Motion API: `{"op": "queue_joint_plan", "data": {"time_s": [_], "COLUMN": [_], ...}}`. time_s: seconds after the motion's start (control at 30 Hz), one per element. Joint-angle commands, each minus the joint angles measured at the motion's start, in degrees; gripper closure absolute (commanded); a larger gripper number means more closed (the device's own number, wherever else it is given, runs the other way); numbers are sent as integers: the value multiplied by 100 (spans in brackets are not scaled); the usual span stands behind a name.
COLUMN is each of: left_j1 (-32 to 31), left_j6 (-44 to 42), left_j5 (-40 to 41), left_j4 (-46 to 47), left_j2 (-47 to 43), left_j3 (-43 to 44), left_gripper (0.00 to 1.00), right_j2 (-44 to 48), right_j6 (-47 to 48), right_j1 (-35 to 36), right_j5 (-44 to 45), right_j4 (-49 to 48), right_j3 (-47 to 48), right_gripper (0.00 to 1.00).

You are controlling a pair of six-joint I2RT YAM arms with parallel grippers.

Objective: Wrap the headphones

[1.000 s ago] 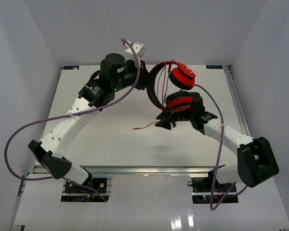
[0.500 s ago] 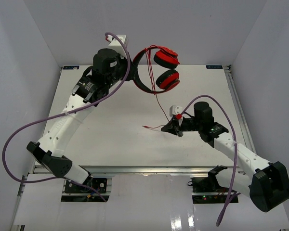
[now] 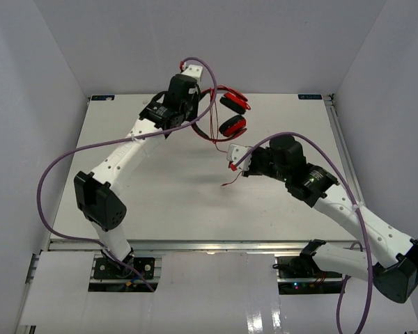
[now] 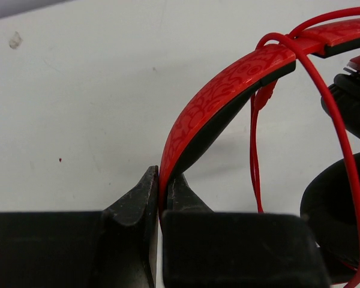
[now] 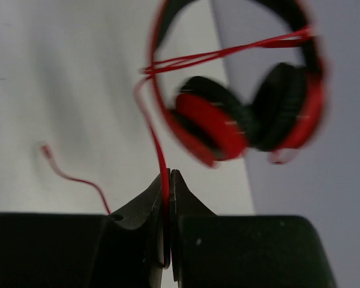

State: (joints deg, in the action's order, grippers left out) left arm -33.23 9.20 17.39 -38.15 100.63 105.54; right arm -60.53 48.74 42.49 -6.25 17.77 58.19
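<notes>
The left gripper (image 4: 159,180) is clenched on the headband (image 4: 228,84) of the headphones (image 3: 226,115), held over the table's (image 3: 160,202) far middle (ear cups close together). Over the table's middle, the right gripper (image 5: 169,180) pinches the thin red cable (image 5: 157,147).

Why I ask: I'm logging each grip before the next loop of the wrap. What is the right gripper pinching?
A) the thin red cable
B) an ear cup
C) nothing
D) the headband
A: the right wrist view shows the right gripper shut on the thin red cable, while the headband is clamped in the left gripper.
</notes>
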Motion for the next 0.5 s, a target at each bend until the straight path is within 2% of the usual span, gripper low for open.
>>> {"op": "queue_joint_plan", "data": {"time_s": [0.0,0.1,0.23,0.33,0.47], "left_j1": [-392,-609,-624,-624,-624], "left_j6": [-633,-894,-1035,-1113,-1122], "left_j5": [-247,-538,-1381,-2072,-2707], "left_j4": [-62,-92,-23,182,327], "left_j2": [-85,-185,-603,-889,-1198], "left_j3": [-258,-580,-1233,-1665,-2029], "left_gripper": [100,100,100,100,100], "right_j2": [-268,-432,-480,-440,-266], "right_j6": [1290,1620,1433,923,115], "right_j1": [31,25,-210,-617,-1637], "right_j5": [2358,2764,2369,1431,-517], "right_j4": [-947,-1590,-1706,-1711,-1616], "right_j3": [521,383,85,-144,-334], "right_gripper": [92,92,92,91,91]}}
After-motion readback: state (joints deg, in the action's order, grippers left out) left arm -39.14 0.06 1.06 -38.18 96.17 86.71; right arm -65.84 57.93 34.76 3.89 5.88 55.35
